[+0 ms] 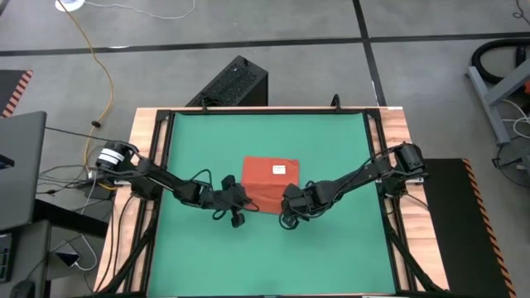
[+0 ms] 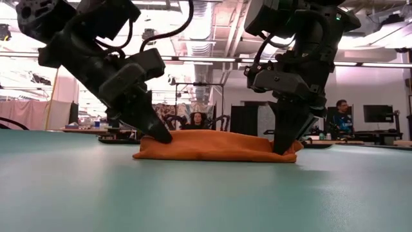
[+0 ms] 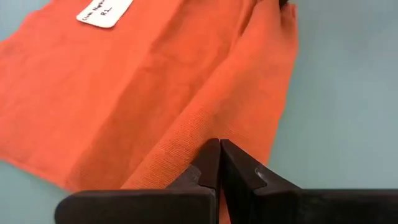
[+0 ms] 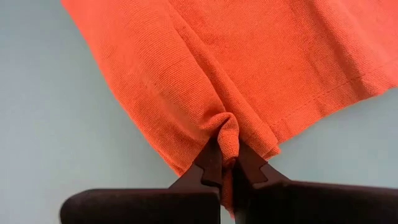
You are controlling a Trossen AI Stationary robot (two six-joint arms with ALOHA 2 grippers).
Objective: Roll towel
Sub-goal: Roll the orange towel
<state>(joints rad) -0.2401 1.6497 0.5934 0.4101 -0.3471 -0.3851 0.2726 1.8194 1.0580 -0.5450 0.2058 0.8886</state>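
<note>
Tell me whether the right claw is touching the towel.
Touching. The right wrist view shows the right claw shut on a bunched fold of the towel at its edge.

Towel point(image 1: 269, 178) at mat point(image 1: 207, 141) centre — low obstacle, folded flat. Right gripper down on towel's near edge, pinching cloth, left gripper shut empty over towel, so near side blocked by arms slanting in from both sides. Narrow gap between grippers. Far strip of mat bare; near strip bare too. Black frame point(image 1: 166, 132) rims mat. Black box point(image 1: 232, 83) beyond far edge, off table.
</note>
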